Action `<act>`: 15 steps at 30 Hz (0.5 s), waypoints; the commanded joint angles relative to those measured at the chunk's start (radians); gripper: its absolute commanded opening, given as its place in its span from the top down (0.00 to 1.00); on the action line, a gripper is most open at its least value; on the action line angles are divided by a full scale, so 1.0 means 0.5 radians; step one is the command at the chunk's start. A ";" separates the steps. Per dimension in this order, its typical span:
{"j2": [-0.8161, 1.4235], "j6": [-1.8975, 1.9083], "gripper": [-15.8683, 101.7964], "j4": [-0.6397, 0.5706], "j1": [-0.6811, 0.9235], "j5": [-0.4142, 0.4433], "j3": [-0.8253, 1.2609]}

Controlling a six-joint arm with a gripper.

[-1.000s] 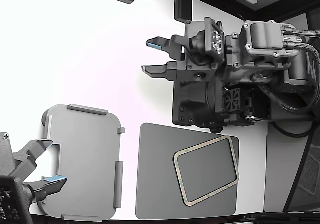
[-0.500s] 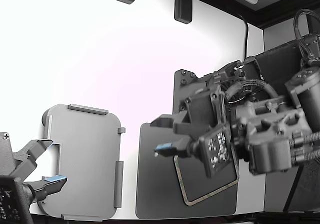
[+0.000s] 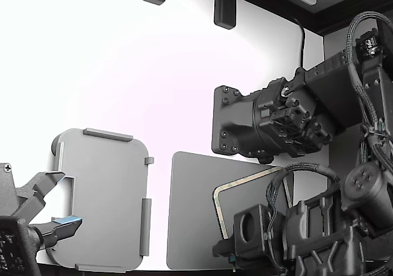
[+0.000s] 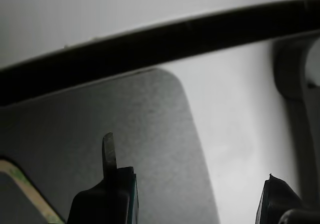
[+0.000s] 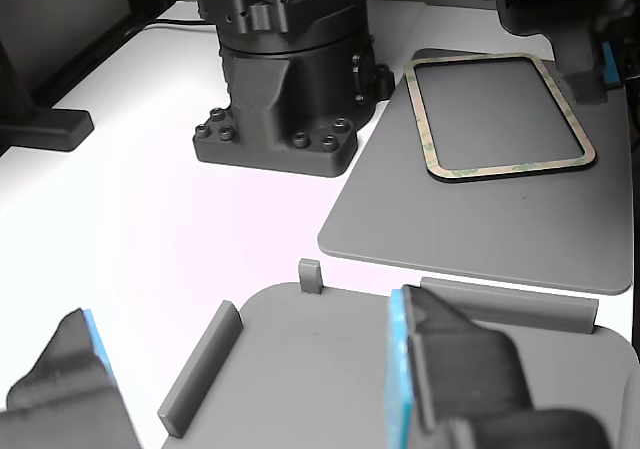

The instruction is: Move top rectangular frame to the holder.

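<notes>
Top rectangular frame [image 3: 245, 187] lies flat on the dark grey mat [image 3: 190, 214], not lifted, nothing gripping it. Holder [image 3: 104, 196] sits on the white bench [image 3: 123, 73] just beside the mat, on the exterior view's left, with nothing on the plate. So by my read the task is at the approach stage: pick, carry and place all left to do.

My end effector [image 4: 192, 189] is spread wide and holding nothing; the wrist view shows mat between the two fingertips [image 4: 109, 149] and only a corner of the frame off to one side.

Hard to make out:
- In the exterior view my arm covers the frame's near and right-hand portion; only its far edge and the edge on the view's left show.
- Wrist view is blurred and cuts the fingers low, so height above the mat is unclear, and I can't tell whether I touch it.
- The second gripper [image 3: 52, 224] by the holder is partly out of view.
</notes>
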 commanded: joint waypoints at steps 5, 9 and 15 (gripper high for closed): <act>-0.199 -0.390 0.04 0.184 0.114 -0.156 -0.132; -0.255 -0.433 0.05 0.184 0.199 -0.156 -0.104; -0.282 -0.393 0.04 0.086 0.267 -0.175 0.043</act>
